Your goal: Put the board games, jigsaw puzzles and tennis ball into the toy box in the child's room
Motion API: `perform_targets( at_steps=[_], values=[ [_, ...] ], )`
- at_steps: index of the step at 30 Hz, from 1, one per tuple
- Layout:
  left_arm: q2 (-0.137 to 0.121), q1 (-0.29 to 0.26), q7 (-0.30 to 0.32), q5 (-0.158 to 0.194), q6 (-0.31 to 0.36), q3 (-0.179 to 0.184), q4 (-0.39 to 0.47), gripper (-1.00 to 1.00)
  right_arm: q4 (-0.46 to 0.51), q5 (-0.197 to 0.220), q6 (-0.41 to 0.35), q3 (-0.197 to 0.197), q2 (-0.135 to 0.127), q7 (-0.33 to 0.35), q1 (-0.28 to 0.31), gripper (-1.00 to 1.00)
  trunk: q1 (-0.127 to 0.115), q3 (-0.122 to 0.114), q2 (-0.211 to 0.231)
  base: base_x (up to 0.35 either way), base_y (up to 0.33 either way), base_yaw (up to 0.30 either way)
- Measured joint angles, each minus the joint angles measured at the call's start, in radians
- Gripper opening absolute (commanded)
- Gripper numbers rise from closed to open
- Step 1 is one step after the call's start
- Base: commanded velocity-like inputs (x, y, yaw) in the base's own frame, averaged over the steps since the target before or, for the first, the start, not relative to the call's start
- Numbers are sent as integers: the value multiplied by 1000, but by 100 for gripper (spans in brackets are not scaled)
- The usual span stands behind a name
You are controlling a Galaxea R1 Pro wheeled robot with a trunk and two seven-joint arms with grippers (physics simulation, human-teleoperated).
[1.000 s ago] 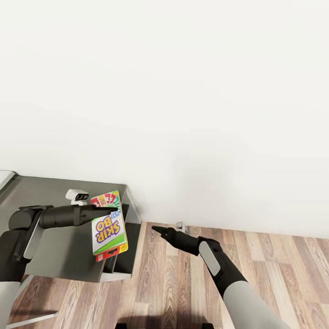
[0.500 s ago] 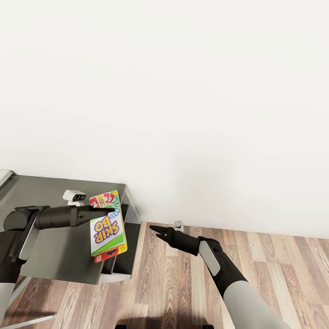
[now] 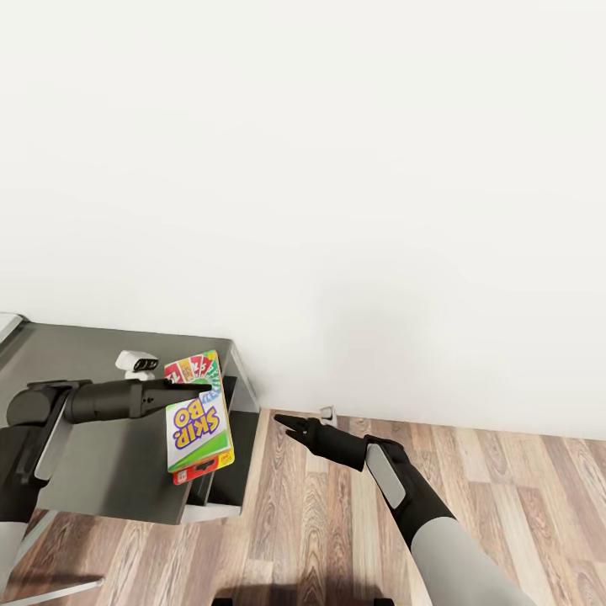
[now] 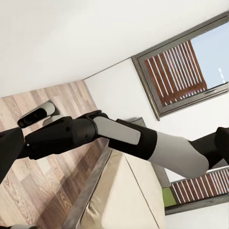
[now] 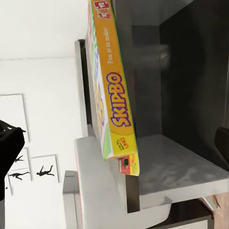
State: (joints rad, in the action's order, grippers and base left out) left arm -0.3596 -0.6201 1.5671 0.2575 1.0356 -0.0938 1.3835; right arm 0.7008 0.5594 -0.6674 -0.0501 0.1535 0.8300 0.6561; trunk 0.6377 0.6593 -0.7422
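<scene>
Dark table (image 3: 93, 471) under left gripper (image 3: 200, 388), which is empty above Skip-Bo box (image 3: 199, 426).

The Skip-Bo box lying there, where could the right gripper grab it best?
By its right edge, from the right. The Skip-Bo box lies flat on the dark table, so its thin edge faces the right gripper.
</scene>
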Motion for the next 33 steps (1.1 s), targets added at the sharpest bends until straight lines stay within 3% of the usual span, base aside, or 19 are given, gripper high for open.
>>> perform_targets(
  at_steps=[16, 33],
  values=[
    [1, 6, 0, 3, 0, 0, 0, 100, 0, -1, 10, 0, 0, 0, -1, 100, 0, 0, 0, 1, 1, 0],
    [1, 7, 0, 2, 0, 0, 0, 100, 0, 1, 11, 0, 0, 0, -2, 100, 0, 0, 0, 0, 93, 0]
  ],
)
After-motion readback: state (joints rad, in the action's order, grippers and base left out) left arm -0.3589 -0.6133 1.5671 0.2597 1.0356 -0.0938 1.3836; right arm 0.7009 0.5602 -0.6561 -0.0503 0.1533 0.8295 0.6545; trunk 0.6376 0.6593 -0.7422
